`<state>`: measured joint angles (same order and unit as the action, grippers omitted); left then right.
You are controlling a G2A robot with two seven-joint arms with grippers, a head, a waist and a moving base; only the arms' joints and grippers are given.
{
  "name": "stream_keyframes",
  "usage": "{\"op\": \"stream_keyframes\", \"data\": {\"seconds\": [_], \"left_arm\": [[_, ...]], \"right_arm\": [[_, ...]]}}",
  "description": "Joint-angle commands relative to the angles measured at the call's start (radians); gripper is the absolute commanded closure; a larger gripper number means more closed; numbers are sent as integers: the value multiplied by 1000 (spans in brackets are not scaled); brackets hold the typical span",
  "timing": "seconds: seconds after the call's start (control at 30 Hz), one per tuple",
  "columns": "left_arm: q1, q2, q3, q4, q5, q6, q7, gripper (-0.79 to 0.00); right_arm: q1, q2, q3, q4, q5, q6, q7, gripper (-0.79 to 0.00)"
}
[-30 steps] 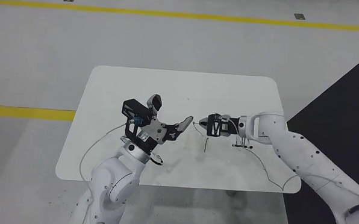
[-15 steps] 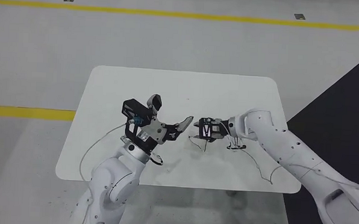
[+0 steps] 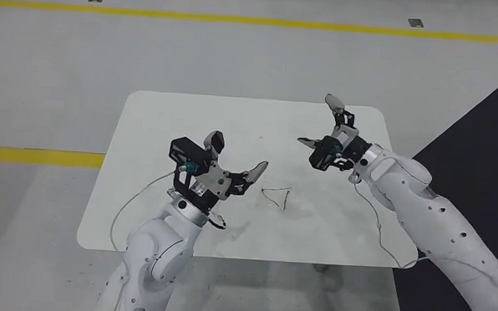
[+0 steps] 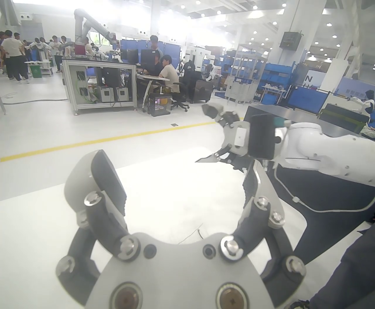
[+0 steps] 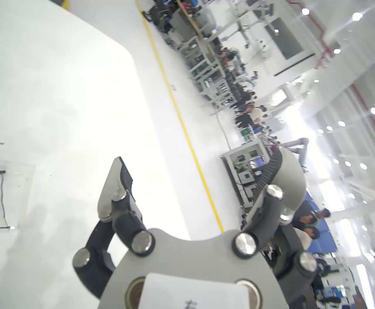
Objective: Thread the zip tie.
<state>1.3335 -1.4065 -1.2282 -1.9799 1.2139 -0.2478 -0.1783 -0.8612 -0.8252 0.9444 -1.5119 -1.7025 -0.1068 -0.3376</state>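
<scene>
L gripper [image 3: 236,155]: jaws wide open, holds nothing, hangs over table [image 3: 192,119], left of middle.
R gripper [image 3: 319,123]: jaws wide open too, empty, up over far right part of table.
Zip tie [image 3: 277,194]: thin, dark, bent; lies on table btwn the two, just right of L gripper, nearer than R gripper, touching neither.
Grippers: well apart.

thin dark zip tie [image 3: 277,190], sharply bent; lying on table [image 3: 234,121]

Seemingly open room around zip tie [image 3: 278,189]
</scene>
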Motion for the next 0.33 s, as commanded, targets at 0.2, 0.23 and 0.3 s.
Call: {"op": "stream_keyframes", "data": {"seconds": [0.2,0.23,0.3], "left_arm": [[0,0,0,0,0,0,0,-785],[0,0,0,0,0,0,0,-785],[0,0,0,0,0,0,0,-785]], "right_arm": [[-127,21,77,-89,7,35,20,-785],[-125,20,76,-88,7,35,20,-785],[-124,20,75,-87,6,35,20,-785]]}}
